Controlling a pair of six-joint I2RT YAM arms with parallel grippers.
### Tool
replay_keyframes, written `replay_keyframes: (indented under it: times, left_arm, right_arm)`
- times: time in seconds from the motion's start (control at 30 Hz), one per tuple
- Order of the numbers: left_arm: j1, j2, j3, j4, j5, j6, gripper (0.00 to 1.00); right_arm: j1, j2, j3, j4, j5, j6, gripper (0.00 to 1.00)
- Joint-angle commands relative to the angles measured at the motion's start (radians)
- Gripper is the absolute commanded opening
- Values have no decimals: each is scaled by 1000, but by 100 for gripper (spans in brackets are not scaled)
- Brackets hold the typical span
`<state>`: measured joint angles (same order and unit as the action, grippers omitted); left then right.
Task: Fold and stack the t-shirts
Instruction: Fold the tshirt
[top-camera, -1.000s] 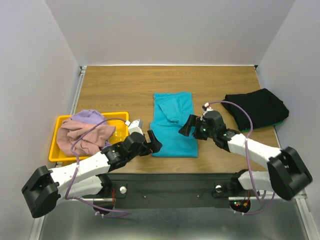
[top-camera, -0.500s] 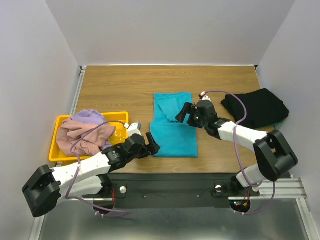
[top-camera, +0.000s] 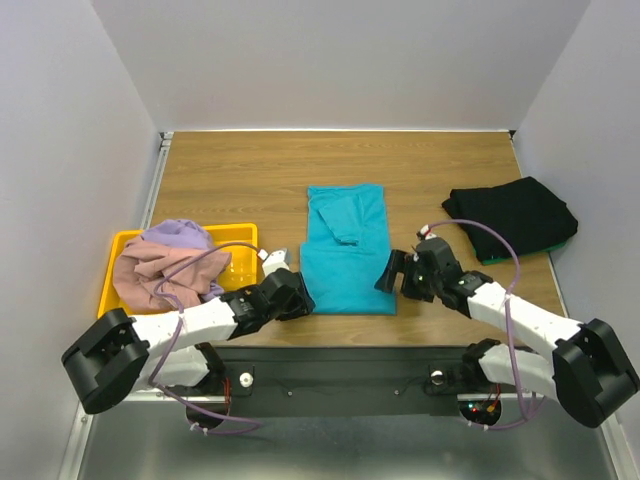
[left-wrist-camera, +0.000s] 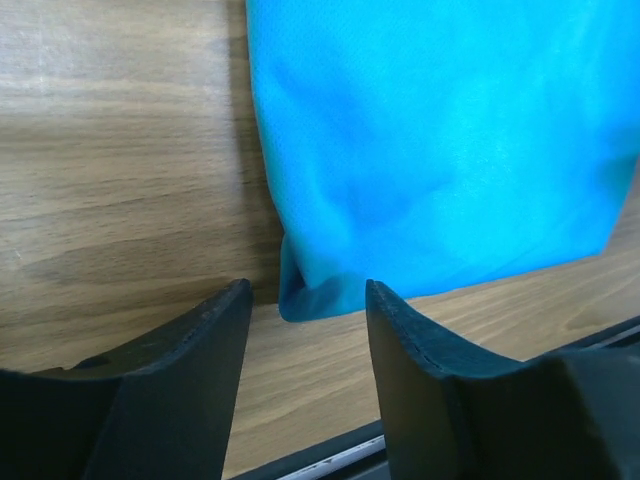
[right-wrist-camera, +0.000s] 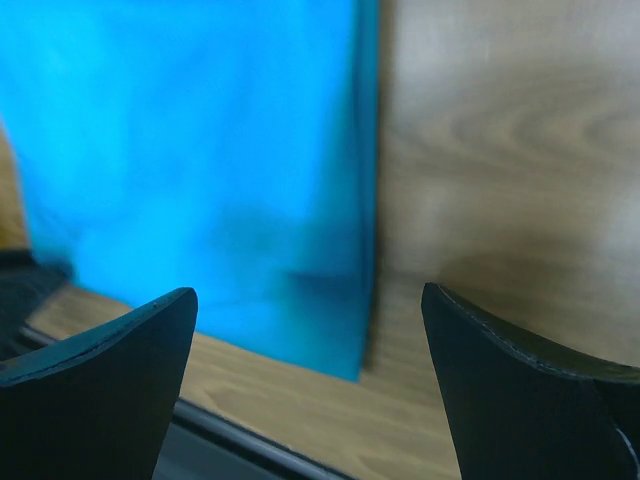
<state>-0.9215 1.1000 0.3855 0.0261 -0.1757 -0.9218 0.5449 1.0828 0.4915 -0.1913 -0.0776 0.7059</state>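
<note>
– Checking my left gripper (left-wrist-camera: 302, 300) first. On its wrist camera I see the near-left corner of the teal t-shirt (left-wrist-camera: 430, 150) lying right between the 2 fingers, closer to the left one. The jaws stand partly spread, with bare wood showing between the left finger and the cloth, so I'm not pinching anything.

– And the shirt as a whole?

– It lies flat in the middle of the table (top-camera: 250, 170), folded to a long narrow rectangle running away from the arm bases, with a flap of cloth lying across its far half. My left gripper sits low at its near-left corner.

– Your other side?

– My right gripper (top-camera: 392, 272) is at the near-right corner of the same shirt. Its jaws are spread wide. On its wrist view the shirt's right edge runs down between the 2 fingers, with cloth toward the left one and bare wood toward the right one. Nothing is held there either.

– The other shirts?

– The black t-shirt (top-camera: 512, 215) lies folded at the right side of the table, well apart from both grippers. The dusty pink t-shirt (top-camera: 165, 275) and the lavender t-shirt (top-camera: 178, 235) are bunched together in the yellow tray (top-camera: 128, 236) on the left, with the lavender one toward the far side.
</note>
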Motion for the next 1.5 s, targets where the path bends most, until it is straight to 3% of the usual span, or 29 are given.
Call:
replay_keyframes:
  times: [0.0,0.2,0.37,0.67,0.77,0.83,0.93,1.1,1.13,1.47]
  left_arm:
    - [-2,53,21,34,25,20,50]
    - [-2,109,4,52,44,8,29]
    - [-4,129,15,57,42,8,2]
    - [-4,126,-7,63,54,-5,0]
    - [-5,112,-17,66,53,-9,0]
    - [-5,103,-20,70,47,-12,0]
    - [-4,97,-16,77,50,-11,0]
    - [-4,87,-14,77,65,-6,0]
    - [-4,83,-16,78,67,-8,0]
    - [-4,-32,42,64,82,46,0]
  right_arm:
    - [7,40,-27,-60,-163,-3,100]
    - [13,85,-54,-60,-223,-2,100]
    - [21,78,-65,-86,-251,7,98]
    - [23,81,-73,-208,-191,-2,100]
    - [23,78,-79,-215,-189,-2,93]
    - [23,81,-80,-217,-191,-2,85]
    - [23,92,-80,-224,-203,1,53]
    - [23,92,-85,-246,-195,-9,16]
    - [24,91,-84,-249,-179,-13,0]
    - [23,-27,54,-275,-105,-54,1]
